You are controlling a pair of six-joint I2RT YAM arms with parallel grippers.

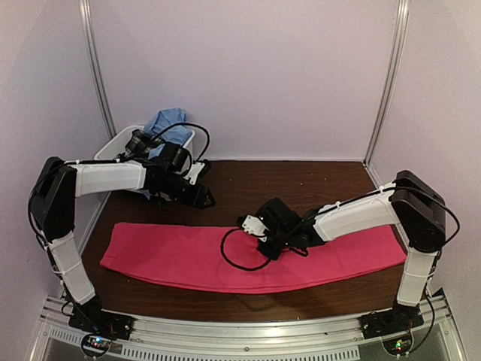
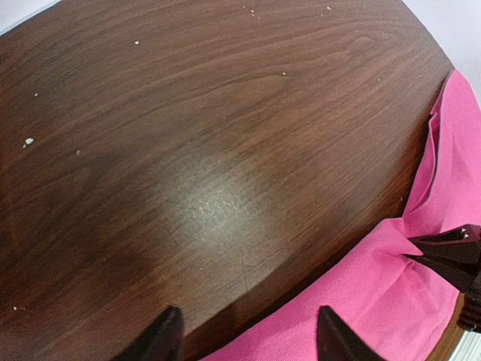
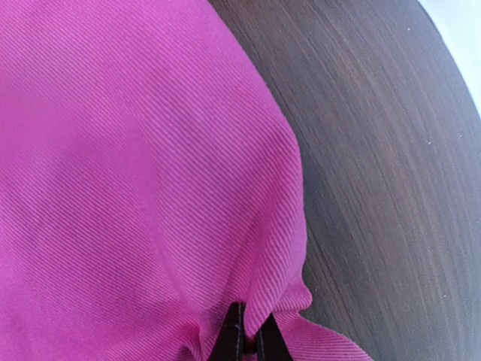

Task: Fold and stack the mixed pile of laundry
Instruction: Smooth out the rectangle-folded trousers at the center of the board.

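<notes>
A long bright pink-red cloth (image 1: 173, 256) lies spread across the front of the dark wooden table (image 1: 301, 180). My right gripper (image 1: 257, 235) sits at the cloth's far edge near the middle. In the right wrist view its jaws (image 3: 252, 342) are shut on a puckered fold of the pink cloth (image 3: 135, 150). My left gripper (image 1: 204, 199) hangs over bare table just behind the cloth. Its fingers (image 2: 161, 338) stand apart with nothing between them, above the edge of the pink cloth (image 2: 361, 301). The light blue shirt (image 1: 169, 120) and the plaid garment (image 1: 135, 141) lie in the tub.
A white plastic tub (image 1: 116, 144) stands at the back left corner, behind the left arm. White walls close in the table at the back and sides. A black cable (image 1: 240, 259) loops from the right arm over the cloth.
</notes>
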